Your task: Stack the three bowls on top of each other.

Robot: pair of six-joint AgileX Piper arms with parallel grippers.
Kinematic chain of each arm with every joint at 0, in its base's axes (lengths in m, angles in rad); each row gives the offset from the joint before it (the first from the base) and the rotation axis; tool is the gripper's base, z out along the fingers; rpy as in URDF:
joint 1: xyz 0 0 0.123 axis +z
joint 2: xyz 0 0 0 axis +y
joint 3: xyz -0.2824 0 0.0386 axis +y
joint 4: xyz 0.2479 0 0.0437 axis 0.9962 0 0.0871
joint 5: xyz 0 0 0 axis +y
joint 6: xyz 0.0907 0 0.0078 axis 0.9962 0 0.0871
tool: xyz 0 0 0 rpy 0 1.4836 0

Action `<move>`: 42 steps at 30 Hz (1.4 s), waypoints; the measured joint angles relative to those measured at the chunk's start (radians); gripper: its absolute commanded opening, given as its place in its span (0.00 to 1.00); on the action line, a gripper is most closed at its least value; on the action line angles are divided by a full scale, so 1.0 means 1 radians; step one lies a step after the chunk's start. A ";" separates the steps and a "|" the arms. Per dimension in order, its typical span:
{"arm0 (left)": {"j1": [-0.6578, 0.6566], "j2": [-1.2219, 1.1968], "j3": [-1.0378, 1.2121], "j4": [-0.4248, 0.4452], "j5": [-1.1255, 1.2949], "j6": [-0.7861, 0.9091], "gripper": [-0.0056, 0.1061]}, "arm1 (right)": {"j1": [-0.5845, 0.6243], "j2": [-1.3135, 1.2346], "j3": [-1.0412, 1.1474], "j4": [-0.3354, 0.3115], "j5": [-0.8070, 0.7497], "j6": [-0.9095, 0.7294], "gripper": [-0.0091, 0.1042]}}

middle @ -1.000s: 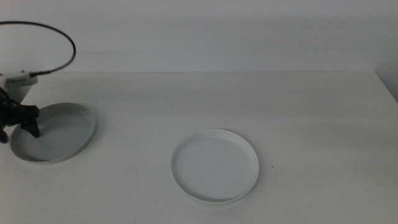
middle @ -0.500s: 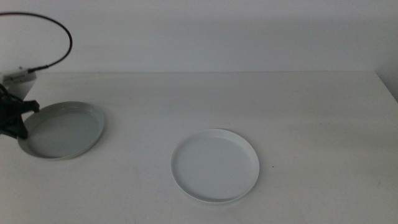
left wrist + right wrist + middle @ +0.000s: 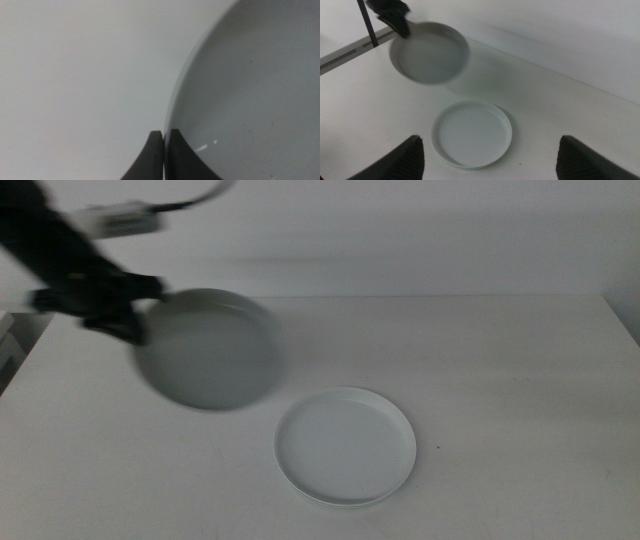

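Observation:
My left gripper (image 3: 133, 328) is shut on the left rim of the grey-blue bowl (image 3: 210, 350) and holds it tilted in the air, above the table at the back left. The left wrist view shows the jaws (image 3: 163, 145) pinched on that bowl's rim (image 3: 250, 90). The right wrist view also shows the bowl (image 3: 430, 52) and the left gripper (image 3: 400, 22), both blurred. A pale, white-looking bowl (image 3: 345, 445) lies flat mid-table, also seen in the right wrist view (image 3: 471, 132). My right gripper (image 3: 492, 170) is open, high above the table's near side. A third bowl is out of view.
The white table (image 3: 500, 360) has its right edge near the picture's right side (image 3: 625, 320). A pale wall rises behind it. A small dark speck (image 3: 437, 447) lies right of the pale bowl.
The left gripper has lifted the grey-blue bowl off the table at the far left and carried it up and to the right. The pale bowl has not moved.

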 measured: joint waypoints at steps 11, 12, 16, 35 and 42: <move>-0.366 0.078 0.003 0.005 -0.083 -0.110 0.01 | 0.000 0.000 0.000 0.000 0.000 0.000 0.92; -0.380 0.094 0.004 0.005 -0.086 -0.113 0.01 | 0.000 0.000 0.000 0.000 0.000 0.000 0.92; -0.403 0.152 0.008 0.004 -0.103 -0.117 0.01 | 0.000 0.000 0.000 0.000 0.000 0.000 0.92; -0.385 0.174 -0.047 0.014 -0.038 -0.053 0.86 | 0.000 0.000 0.000 0.000 0.000 0.000 0.92; -0.302 -0.016 -0.076 0.020 0.051 -0.049 0.86 | 0.000 0.000 0.000 0.000 0.000 0.000 0.92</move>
